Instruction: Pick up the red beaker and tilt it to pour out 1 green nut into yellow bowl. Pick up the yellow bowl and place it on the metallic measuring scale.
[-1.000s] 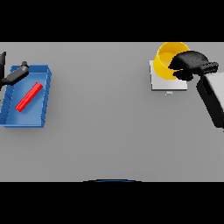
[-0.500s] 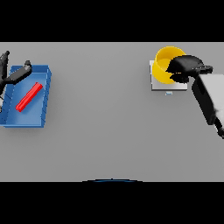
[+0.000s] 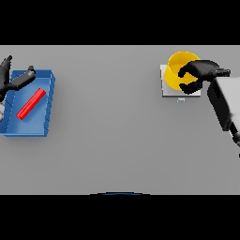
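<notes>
The yellow bowl point(image 3: 175, 71) stands on the metallic scale point(image 3: 166, 90) at the far right of the table. My right hand point(image 3: 204, 70) is at the bowl's right side, with its fingers curled over the rim. The red beaker point(image 3: 31, 103) lies slantwise on its side in a blue tray point(image 3: 29, 129) at the far left. My left hand point(image 3: 18, 81) hovers over the tray's back left corner with its fingers spread open, apart from the beaker. No green nut shows.
The scale's small display tab point(image 3: 181, 100) sticks out toward me. My right forearm point(image 3: 226, 104) slants down along the right edge. Bare grey table point(image 3: 108, 117) lies between the tray and the scale.
My right forearm has swung lower and nearer along the right edge while the hand stays at the bowl. The left hand has shifted slightly to the right.
</notes>
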Robot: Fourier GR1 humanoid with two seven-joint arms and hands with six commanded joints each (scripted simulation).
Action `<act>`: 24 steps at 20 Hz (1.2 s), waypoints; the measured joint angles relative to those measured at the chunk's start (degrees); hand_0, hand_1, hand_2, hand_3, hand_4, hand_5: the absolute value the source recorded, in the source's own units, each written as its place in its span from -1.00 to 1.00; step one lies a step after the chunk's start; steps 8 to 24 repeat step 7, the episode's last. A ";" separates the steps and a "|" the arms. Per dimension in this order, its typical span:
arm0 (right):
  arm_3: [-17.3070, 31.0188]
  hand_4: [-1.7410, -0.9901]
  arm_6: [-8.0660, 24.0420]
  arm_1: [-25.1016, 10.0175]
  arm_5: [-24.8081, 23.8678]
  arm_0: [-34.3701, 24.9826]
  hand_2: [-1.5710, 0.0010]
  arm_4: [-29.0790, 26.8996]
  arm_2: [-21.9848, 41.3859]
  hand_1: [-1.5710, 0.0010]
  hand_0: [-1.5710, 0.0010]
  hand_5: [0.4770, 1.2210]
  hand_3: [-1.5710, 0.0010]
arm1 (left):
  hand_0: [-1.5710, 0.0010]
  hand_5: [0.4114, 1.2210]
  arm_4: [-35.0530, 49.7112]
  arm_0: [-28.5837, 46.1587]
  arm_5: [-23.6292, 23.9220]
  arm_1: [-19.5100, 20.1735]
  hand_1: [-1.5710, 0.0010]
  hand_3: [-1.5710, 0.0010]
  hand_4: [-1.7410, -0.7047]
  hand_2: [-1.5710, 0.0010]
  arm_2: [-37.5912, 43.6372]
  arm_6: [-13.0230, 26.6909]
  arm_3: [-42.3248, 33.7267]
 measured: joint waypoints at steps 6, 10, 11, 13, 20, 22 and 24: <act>2.80 0.13 -1.75 0.93 -0.48 -1.25 0.82 1.65 1.22 0.92 0.91 -0.31 0.53 | 1.00 -0.20 0.20 -0.28 0.14 0.18 1.00 1.00 0.78 1.00 0.70 -0.17 1.22; 3.20 0.15 -2.30 0.51 -0.03 -1.53 0.85 1.78 1.30 0.94 0.93 -0.31 0.56 | 1.00 -0.20 0.26 0.13 0.50 -0.15 1.00 1.00 0.77 1.00 0.65 -0.53 1.09; 3.20 0.15 -2.30 0.51 -0.03 -1.53 0.85 1.78 1.30 0.94 0.93 -0.31 0.56 | 1.00 -0.20 0.26 0.13 0.50 -0.15 1.00 1.00 0.77 1.00 0.65 -0.53 1.09; 3.20 0.15 -2.30 0.51 -0.03 -1.53 0.85 1.78 1.30 0.94 0.93 -0.31 0.56 | 1.00 -0.20 0.26 0.13 0.50 -0.15 1.00 1.00 0.77 1.00 0.65 -0.53 1.09; 3.20 0.15 -2.30 0.51 -0.03 -1.53 0.85 1.78 1.30 0.94 0.93 -0.31 0.56 | 1.00 -0.20 0.26 0.13 0.50 -0.15 1.00 1.00 0.77 1.00 0.65 -0.53 1.09; 3.20 0.15 -2.30 0.51 -0.03 -1.53 0.85 1.78 1.30 0.94 0.93 -0.31 0.56 | 1.00 -0.20 0.26 0.13 0.50 -0.15 1.00 1.00 0.77 1.00 0.65 -0.53 1.09; 3.20 0.15 -2.30 0.51 -0.03 -1.53 0.85 1.78 1.30 0.94 0.93 -0.31 0.56 | 1.00 -0.20 0.26 0.13 0.50 -0.15 1.00 1.00 0.77 1.00 0.65 -0.53 1.09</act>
